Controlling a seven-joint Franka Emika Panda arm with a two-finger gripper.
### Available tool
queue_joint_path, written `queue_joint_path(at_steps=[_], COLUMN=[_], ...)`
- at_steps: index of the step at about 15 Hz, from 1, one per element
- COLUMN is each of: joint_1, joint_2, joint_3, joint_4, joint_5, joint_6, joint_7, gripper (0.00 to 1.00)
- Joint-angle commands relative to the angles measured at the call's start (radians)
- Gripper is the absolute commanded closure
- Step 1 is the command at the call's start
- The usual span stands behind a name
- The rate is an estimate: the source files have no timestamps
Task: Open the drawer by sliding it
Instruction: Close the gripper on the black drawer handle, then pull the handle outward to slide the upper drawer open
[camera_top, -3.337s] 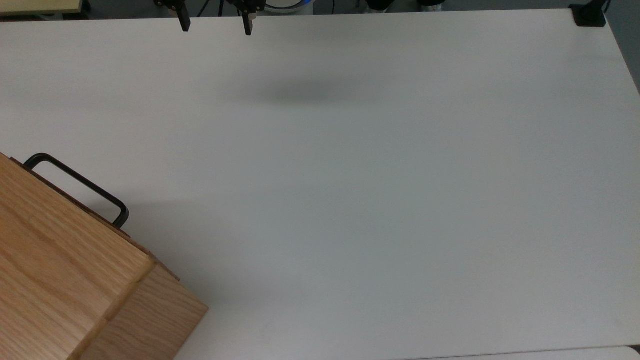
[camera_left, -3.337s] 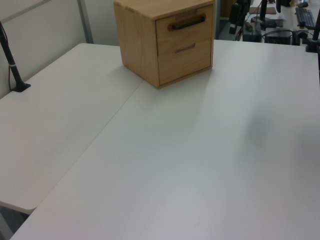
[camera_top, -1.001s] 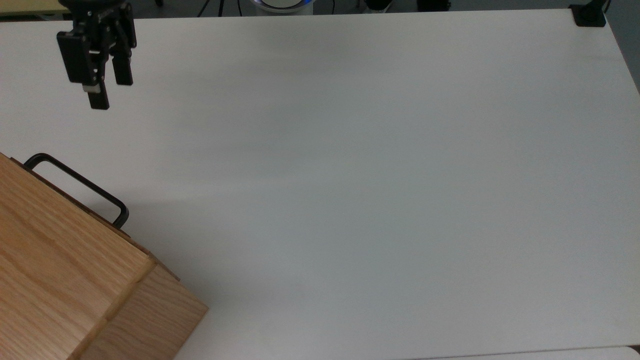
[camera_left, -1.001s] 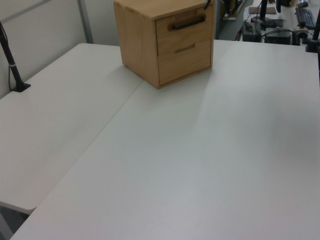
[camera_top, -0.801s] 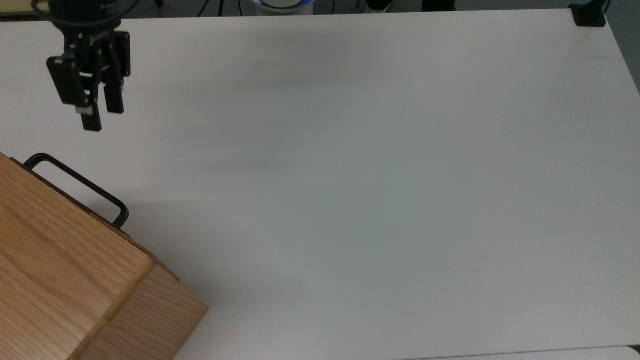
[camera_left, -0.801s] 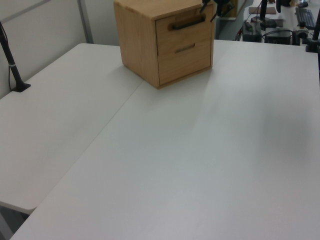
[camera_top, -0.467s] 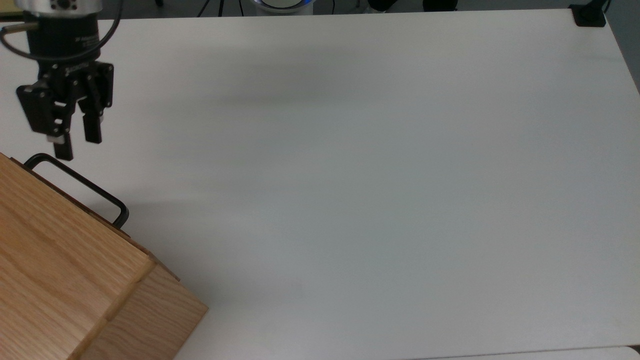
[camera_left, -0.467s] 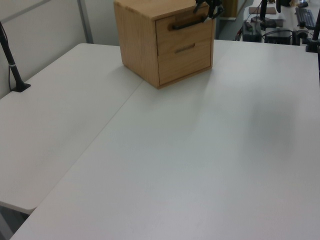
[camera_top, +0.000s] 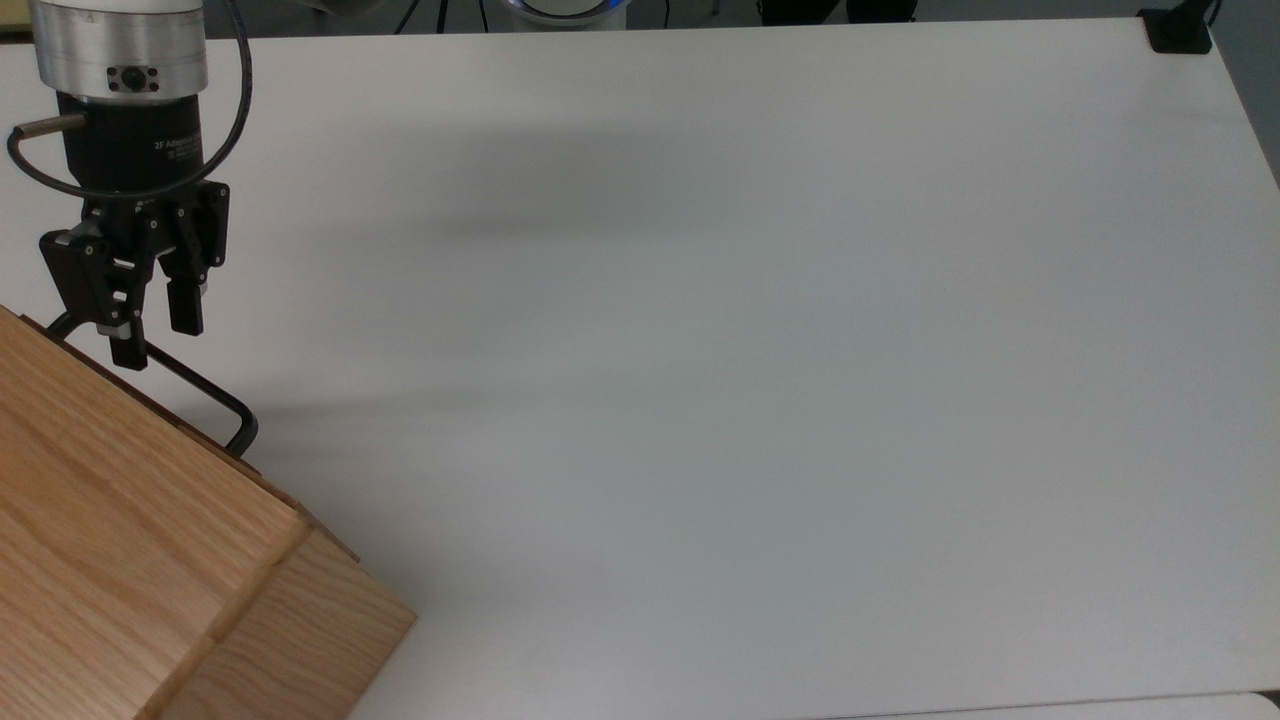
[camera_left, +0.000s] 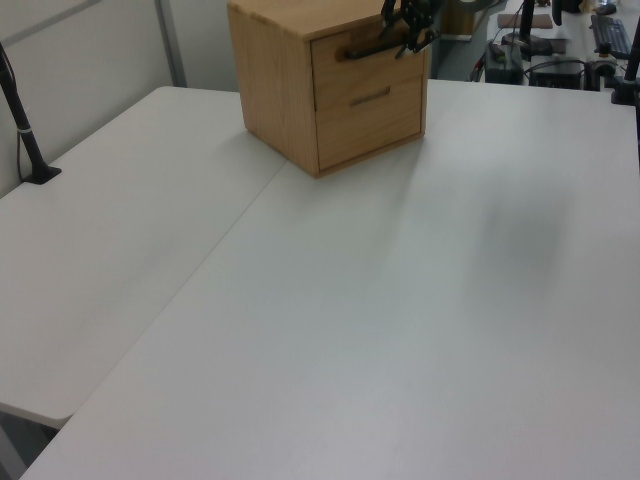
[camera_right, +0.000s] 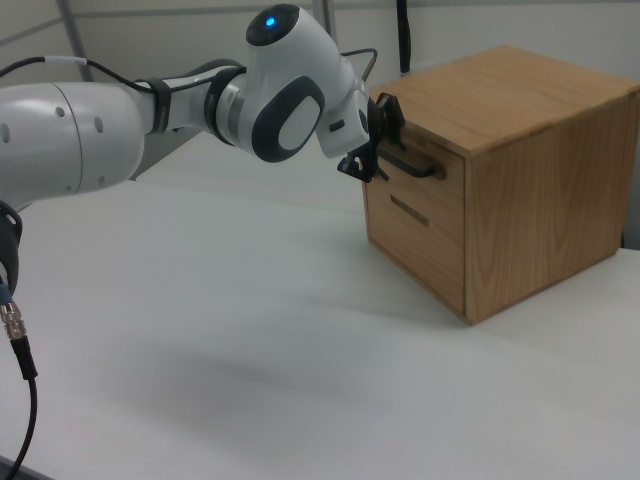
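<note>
Two parted fingers of the gripper (camera_top: 157, 335) are straddling the drawer (camera_left: 366, 62) handle (camera_top: 200, 385), gripping nothing; the rigid bar is likely offering firm purchase near one end.

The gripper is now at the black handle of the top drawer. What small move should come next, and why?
Probably close the fingers on the handle. In the top view the gripper is open, its fingers near the bar's end by the cabinet, and the drawer is still flush and shut. Whether the bar lies fully between the fingers is unclear, so a slight advance may come first.
</note>
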Motion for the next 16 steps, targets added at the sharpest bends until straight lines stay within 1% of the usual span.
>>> queue_joint_path(at_steps=[1, 3, 5, 6, 7, 10, 12, 16], joint_1=[0.009, 0.011, 0.011, 0.011, 0.011, 0.012, 0.012, 0.011], joint_2=[0.007, 0.007, 0.007, 0.007, 0.007, 0.004, -0.005, -0.037], joint_3=[-0.005, -0.002, 0.0, 0.001, 0.001, 0.006, 0.009, 0.012], joint_4=[0.019, 0.019, 0.017, 0.017, 0.017, 0.017, 0.011, 0.003], joint_5=[-0.038, -0.067, -0.073, -0.078, -0.08, -0.102, -0.115, -0.124], joint_6=[0.007, 0.004, 0.003, 0.003, 0.003, 0.002, -0.004, -0.082], joint_7=[0.018, 0.02, 0.021, 0.021, 0.021, 0.02, 0.018, 0.001], gripper=[0.66, 0.86, 0.91, 0.92, 0.97, 1.0, 1.0, 1.0])
